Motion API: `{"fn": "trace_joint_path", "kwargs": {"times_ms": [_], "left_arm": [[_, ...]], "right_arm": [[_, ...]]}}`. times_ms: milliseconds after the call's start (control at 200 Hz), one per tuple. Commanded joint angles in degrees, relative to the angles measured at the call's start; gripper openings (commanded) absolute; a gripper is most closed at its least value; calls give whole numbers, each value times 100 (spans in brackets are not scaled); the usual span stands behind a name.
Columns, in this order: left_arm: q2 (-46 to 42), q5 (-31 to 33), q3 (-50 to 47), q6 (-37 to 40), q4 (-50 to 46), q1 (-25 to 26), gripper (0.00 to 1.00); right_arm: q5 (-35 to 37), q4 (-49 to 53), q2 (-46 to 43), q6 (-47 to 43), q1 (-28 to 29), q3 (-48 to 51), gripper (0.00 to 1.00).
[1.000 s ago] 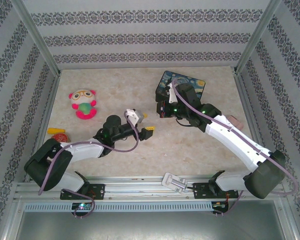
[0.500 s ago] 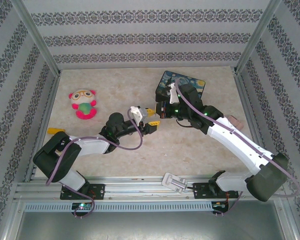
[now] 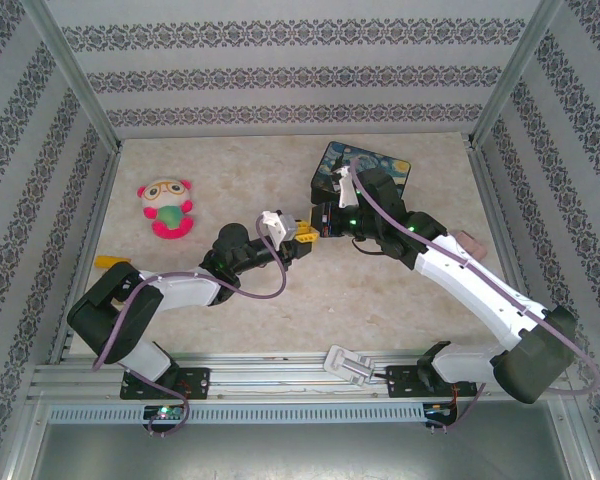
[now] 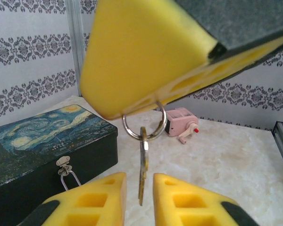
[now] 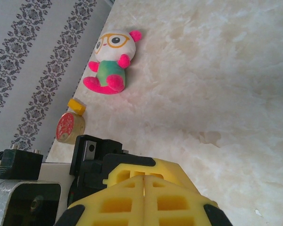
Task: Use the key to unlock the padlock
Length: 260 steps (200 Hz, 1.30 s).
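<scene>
My left gripper [image 4: 140,188]: just narrowed around hanging key [image 4: 143,165], gaps remain. My right gripper [image 5: 145,178]: clamping key ring [image 4: 144,127]. Handover imminent.

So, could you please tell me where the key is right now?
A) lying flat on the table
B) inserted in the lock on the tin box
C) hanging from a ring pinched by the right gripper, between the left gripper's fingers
C: the key hangs from the key ring pinched in the right gripper, its blade down between the fingers of the left gripper.
</scene>
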State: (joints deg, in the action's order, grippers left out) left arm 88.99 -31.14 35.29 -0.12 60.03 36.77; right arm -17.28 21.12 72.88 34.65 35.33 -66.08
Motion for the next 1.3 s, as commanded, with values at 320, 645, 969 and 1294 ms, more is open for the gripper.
{"fn": "trace_joint_path", "kwargs": {"times_ms": [320, 645, 969, 1294], "left_arm": [[-93, 137, 88, 214, 19, 76, 7], [-183, 318, 84, 355, -191, 84, 0], [-743, 2020, 196, 2521, -1939, 491, 0], [-997, 2727, 231, 3742, -2255, 672, 0]], "right_arm": [[-91, -136, -11, 112, -54, 106, 0], [-15, -109, -26, 112, -61, 145, 0], [250, 351, -98, 1, -72, -128, 37], [-165, 808, -2, 549, -145, -257, 38]]}}
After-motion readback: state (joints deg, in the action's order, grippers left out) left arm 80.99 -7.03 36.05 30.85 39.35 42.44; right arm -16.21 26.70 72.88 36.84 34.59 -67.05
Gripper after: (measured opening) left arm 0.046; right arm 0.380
